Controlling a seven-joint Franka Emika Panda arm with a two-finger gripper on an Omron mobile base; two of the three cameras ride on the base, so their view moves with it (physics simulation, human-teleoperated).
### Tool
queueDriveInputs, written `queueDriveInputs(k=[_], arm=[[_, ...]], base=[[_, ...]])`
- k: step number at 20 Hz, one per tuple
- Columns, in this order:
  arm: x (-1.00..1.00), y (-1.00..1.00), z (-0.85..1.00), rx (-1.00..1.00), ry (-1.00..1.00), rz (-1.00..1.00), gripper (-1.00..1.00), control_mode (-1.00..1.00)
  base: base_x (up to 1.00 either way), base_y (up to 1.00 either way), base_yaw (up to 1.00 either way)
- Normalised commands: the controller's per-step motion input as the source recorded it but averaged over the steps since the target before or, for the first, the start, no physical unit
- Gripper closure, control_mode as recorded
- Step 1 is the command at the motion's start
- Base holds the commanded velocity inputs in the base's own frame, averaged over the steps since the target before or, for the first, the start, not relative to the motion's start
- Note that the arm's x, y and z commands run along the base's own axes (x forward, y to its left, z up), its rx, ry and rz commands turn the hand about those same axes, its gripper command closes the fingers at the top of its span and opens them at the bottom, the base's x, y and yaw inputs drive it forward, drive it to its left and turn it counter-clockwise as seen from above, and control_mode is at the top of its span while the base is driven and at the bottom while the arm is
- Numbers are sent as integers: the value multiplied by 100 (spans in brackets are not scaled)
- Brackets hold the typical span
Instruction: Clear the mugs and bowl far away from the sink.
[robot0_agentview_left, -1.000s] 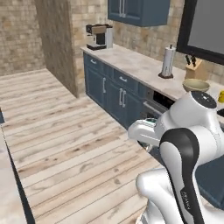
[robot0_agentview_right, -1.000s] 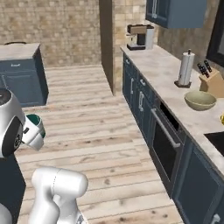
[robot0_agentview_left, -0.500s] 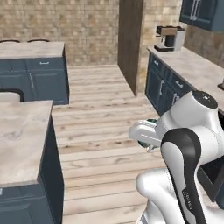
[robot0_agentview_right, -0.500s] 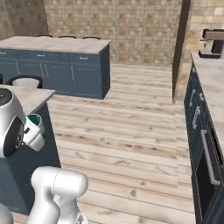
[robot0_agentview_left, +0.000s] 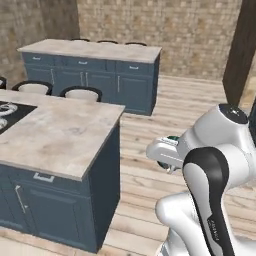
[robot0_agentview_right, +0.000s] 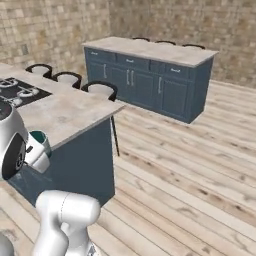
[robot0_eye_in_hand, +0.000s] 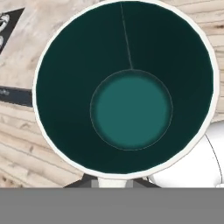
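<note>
Mid-carry: gripper (robot0_agentview_right: 36, 147) clenched on the teal mug (robot0_eye_in_hand: 124, 87), held close to the arm. Next: reach over the island bench (robot0_agentview_left: 65, 135), set it down upright.

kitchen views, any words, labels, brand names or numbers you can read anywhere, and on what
"FRANKA" on the robot arm; no other readable text in any view.
The teal mug shows a plain inside, no print.
The island counter and the far cabinet block carry no labels.
The stovetop has pale burner marks, no letters that can be made out.
</note>
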Motion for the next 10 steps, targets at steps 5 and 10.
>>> queueDriveInputs(k=[5,10], arm=[[0,0,0,0,0,0,100,100],[0,0,0,0,0,0,100,100]], base=[[76,-47,68],[85,-52,67]])
